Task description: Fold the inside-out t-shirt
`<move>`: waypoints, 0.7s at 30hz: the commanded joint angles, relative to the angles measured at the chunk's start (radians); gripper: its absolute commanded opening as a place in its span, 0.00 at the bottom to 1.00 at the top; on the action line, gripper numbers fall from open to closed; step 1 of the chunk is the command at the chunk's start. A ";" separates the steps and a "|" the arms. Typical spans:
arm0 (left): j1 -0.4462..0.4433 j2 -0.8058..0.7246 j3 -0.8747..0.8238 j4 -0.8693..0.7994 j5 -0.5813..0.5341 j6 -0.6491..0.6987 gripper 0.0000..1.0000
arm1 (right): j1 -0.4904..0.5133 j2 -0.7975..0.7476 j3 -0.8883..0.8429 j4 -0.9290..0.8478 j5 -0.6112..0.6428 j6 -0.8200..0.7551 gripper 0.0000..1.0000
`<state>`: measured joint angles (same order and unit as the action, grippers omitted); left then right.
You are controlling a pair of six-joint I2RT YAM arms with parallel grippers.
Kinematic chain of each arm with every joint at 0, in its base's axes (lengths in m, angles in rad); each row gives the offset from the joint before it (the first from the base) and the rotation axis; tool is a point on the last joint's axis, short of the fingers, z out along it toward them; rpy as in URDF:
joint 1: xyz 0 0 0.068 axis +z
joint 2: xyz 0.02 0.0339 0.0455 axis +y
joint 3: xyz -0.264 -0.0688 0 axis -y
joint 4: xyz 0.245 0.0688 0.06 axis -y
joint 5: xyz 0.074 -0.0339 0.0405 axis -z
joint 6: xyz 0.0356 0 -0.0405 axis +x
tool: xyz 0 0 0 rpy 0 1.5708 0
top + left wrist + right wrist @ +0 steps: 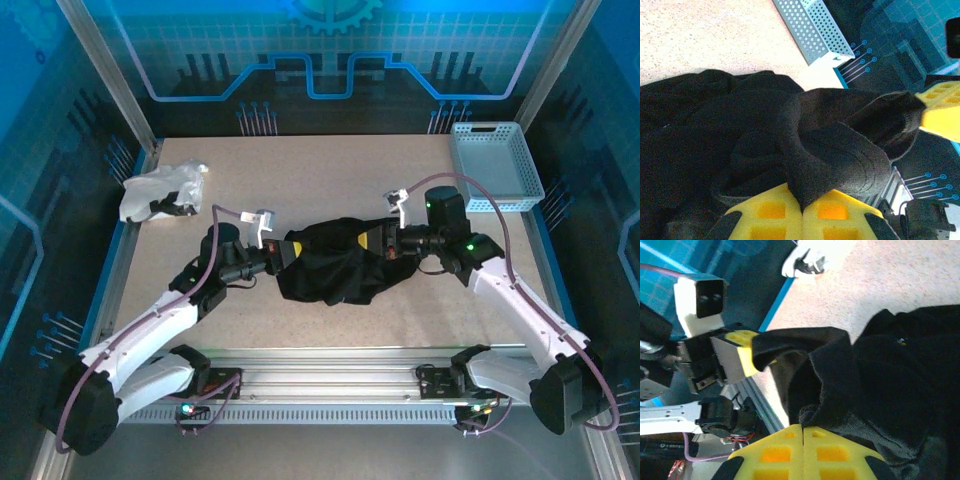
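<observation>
The inside-out t-shirt [335, 265] is a bunched black heap in the middle of the table, stretched between both grippers. My left gripper [289, 249] holds its left end, and in the left wrist view its yellow fingers [771, 215] are pressed together on a thick fold of black cloth [840, 160]. My right gripper [373, 240] holds the right end. In the right wrist view that gripper [804, 428] is shut with a small tuft of the shirt [880, 370] pinched at its tips. The two grippers face each other closely across the heap.
A white plastic bag [160, 190] lies crumpled at the far left of the table. A pale blue perforated basket [495, 165] stands at the far right corner. Metal rails [330, 385] run along the near edge between the arm bases.
</observation>
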<state>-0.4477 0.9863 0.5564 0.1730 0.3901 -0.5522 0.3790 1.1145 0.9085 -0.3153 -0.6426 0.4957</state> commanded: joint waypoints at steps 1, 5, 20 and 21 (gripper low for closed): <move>0.005 -0.047 -0.028 0.083 0.031 -0.017 0.00 | -0.015 -0.014 -0.013 -0.133 0.090 -0.066 0.00; 0.004 -0.092 -0.065 0.164 0.098 -0.023 0.00 | -0.007 -0.030 -0.021 -0.197 0.193 -0.104 0.00; -0.306 0.021 -0.075 0.122 0.112 0.212 0.01 | 0.021 -0.074 -0.098 -0.330 0.436 -0.165 0.00; -0.321 0.042 -0.061 0.106 0.097 0.230 0.01 | 0.016 -0.077 -0.102 -0.345 0.464 -0.166 0.00</move>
<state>-0.7387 0.9916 0.4740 0.3164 0.5156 -0.4149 0.3935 1.0657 0.8268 -0.5865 -0.2779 0.3595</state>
